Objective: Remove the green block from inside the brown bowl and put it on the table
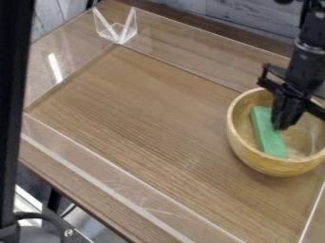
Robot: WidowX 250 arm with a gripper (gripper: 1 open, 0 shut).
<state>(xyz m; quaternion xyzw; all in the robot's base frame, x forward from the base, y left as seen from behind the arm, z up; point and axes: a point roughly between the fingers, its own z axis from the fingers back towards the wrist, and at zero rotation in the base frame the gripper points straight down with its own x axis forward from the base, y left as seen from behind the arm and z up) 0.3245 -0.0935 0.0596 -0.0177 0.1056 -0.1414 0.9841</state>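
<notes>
The brown bowl sits at the right side of the table. The green block lies inside it, slanting from the far rim down toward the near wall. My black gripper points down into the bowl just right of the block's far end. Its jaws are shut, and the block still rests in the bowl. I cannot tell whether the fingertips touch the block.
Low clear acrylic walls edge the tabletop. A clear folded corner piece stands at the back left. A dark pole crosses the left foreground.
</notes>
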